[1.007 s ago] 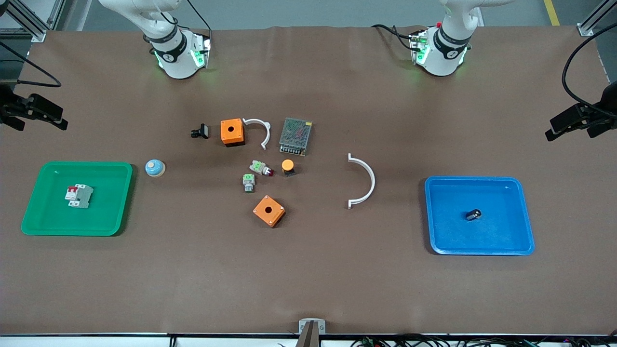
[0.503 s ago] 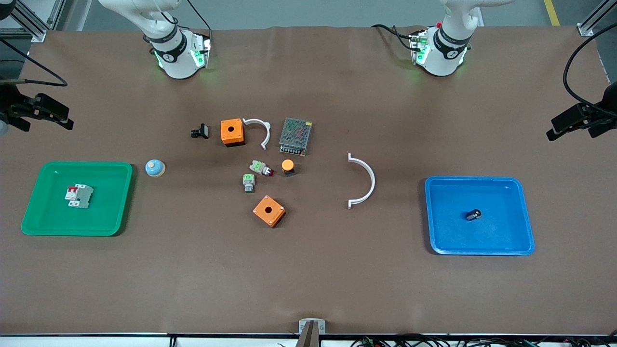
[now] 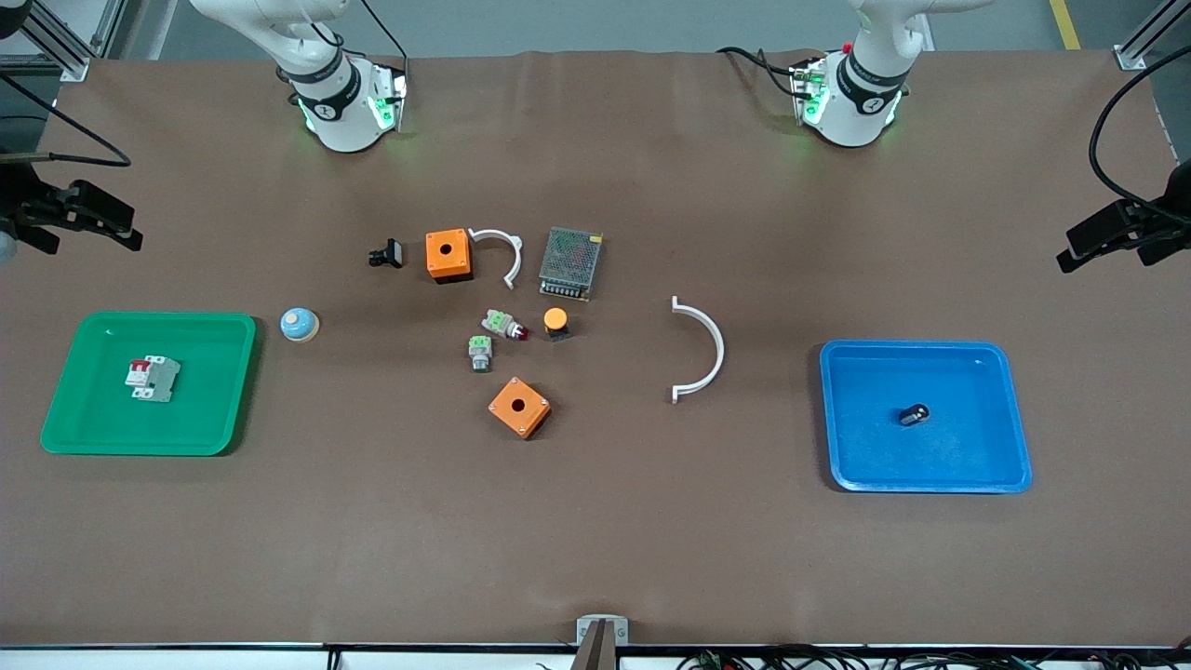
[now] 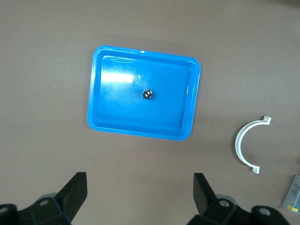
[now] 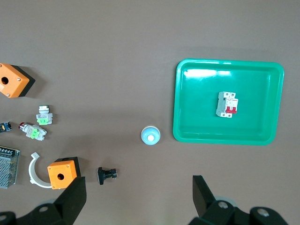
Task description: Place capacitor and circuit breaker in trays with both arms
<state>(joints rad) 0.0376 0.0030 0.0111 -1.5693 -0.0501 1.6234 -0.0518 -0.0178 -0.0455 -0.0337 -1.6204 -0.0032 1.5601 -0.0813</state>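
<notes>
The capacitor (image 3: 914,414), a tiny black cylinder with a silvery end, lies in the blue tray (image 3: 926,346) at the left arm's end of the table. It also shows in the left wrist view (image 4: 147,94), in that tray (image 4: 93,93). The circuit breaker (image 3: 152,379), white-grey with red levers, lies in the green tray (image 3: 158,317) at the right arm's end, and shows in the right wrist view (image 5: 227,104). My left gripper (image 4: 140,192) is open and empty, high over bare table beside the blue tray. My right gripper (image 5: 139,192) is open and empty, high over bare table beside the green tray (image 5: 229,62).
In the middle of the table lie two orange boxes (image 3: 448,255) (image 3: 519,407), two white arcs (image 3: 700,349) (image 3: 500,251), a mesh-covered power unit (image 3: 570,262), a black clip (image 3: 386,253), an orange-capped button (image 3: 555,322), two green push-button parts (image 3: 479,353) and a blue dome button (image 3: 300,324).
The right gripper has shifted slightly at the edge of the front view. Nothing on the table has moved.
</notes>
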